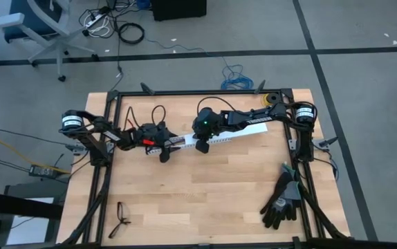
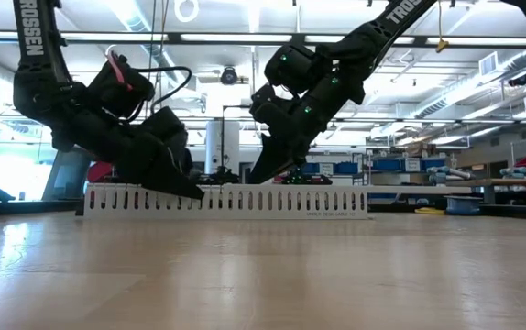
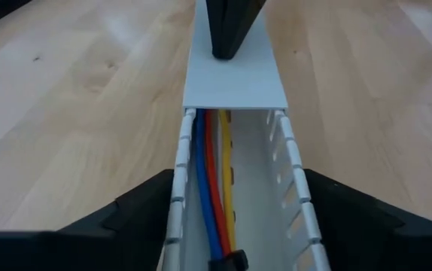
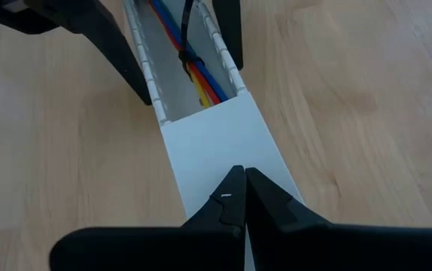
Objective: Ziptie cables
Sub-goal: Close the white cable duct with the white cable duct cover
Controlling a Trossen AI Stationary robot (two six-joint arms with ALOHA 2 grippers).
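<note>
A white slotted duct (image 1: 234, 136) lies across the middle of the table. The cables (image 3: 214, 188), blue, red, orange and yellow wires, run along its open channel. The black ziptie (image 4: 187, 54) is looped around them. A flat white cover (image 4: 216, 135) closes the duct's right-hand stretch. My right gripper (image 4: 240, 172) is shut, its tips down on that cover. My left gripper (image 3: 238, 177) is open at the duct's uncovered left end, one finger (image 3: 144, 207) on each side of the walls. My right gripper presses its shut fingertips (image 3: 227, 41) down on the cover's top face (image 4: 231, 154), a little back from the cover's end, slanting down from the table's right. The cover lies flat on the duct. My left gripper straddles the duct's side walls (image 3: 180, 177); whether its fingers touch them I cannot tell.
A pair of black gloves (image 1: 281, 200) lies near the table's right front corner. Glasses (image 1: 120, 218) lie near the left front corner. A yellow and black roll (image 1: 270, 101) sits at the far right edge. The black frame (image 1: 108, 173) borders the table.
</note>
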